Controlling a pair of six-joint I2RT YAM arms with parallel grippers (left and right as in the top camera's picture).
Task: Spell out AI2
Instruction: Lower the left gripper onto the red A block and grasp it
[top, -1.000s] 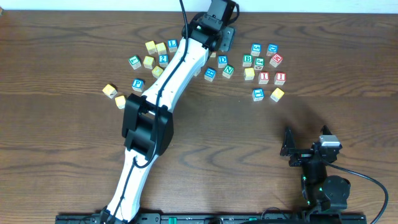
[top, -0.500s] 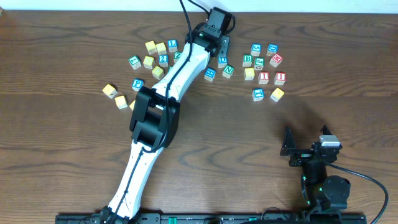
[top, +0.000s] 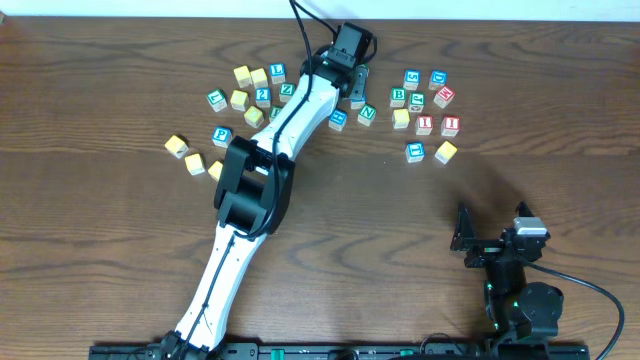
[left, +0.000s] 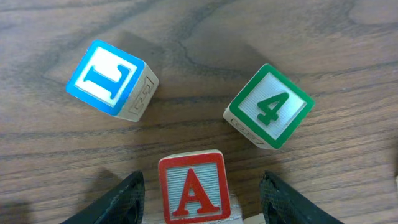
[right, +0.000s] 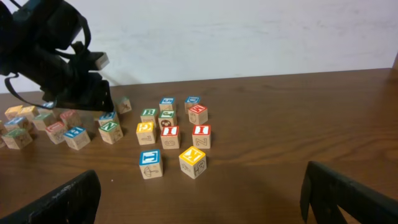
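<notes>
The A (left: 193, 194) sits on the counter (left: 205, 37) between the left claw's (left: 203, 188) spread fingers, a gap each side. Beyond its tips lie the L (left: 112, 79) and the 4 (left: 269, 106), one toward each finger. The right claw (right: 202, 183) gapes wide, gripping nothing.

- My left arm (top: 226, 275) is mostly smooth white links, with one chunky black elbow housing (top: 250, 192) in the middle.
- A thin black wire (top: 280, 125) runs along the white shell. A thicker black cable (top: 297, 22) comes off the boxy black wrist end (top: 345, 48).
- My left fingers (left: 118, 202) are matte black and taper to blunt tips.
- My right arm (top: 512, 272) is all black, with a small grey camera block (top: 530, 229) and tiny green lights (top: 516, 305).
- My right fingers (right: 62, 200) are the same matte black wedges.
- Another black lead (top: 592, 281) curls off the right arm.
</notes>
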